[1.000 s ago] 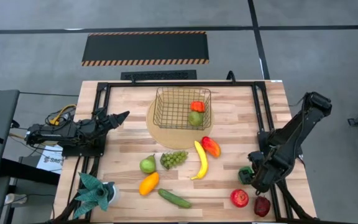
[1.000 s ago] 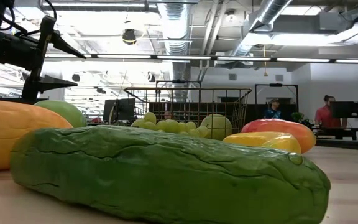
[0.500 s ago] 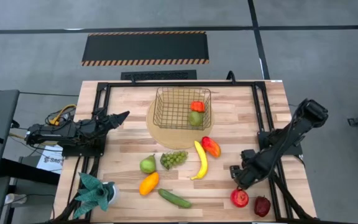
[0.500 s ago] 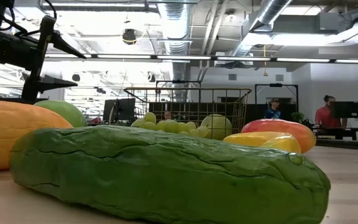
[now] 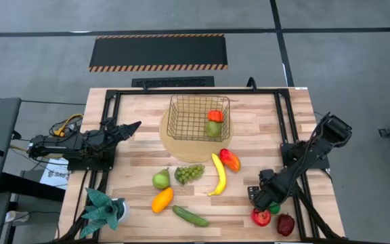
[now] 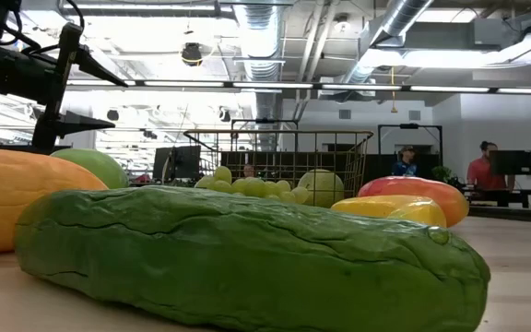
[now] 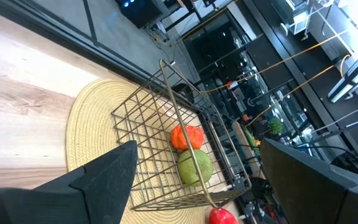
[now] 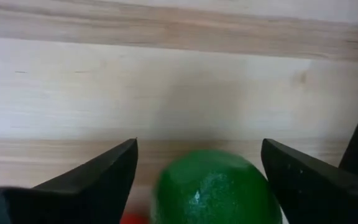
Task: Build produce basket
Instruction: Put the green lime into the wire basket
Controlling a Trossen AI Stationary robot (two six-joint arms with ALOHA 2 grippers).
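- My right gripper has swung inward along the table's near right side over the last second and now hangs just above the bright red apple, with the darker red apple beside it.
- Its fingers stand wide apart, and the right wrist view shows a round glossy green fruit between them; I cannot tell whether the pads touch it, so I judge it carried loosely or about to be taken.
- The squarish dark wire-grid basket sits on the round tan woven mat at the table's far middle, well apart from this gripper, holding a small orange-red fruit and a green pear-like fruit.
- On the wood remain the yellow banana, red-orange mango, green grapes, green pear, yellow-orange fruit and green cucumber.
- My left gripper waits at the left edge, fingers parted and empty, facing the basket.
- I reckon the task is early: most produce is unloaded.
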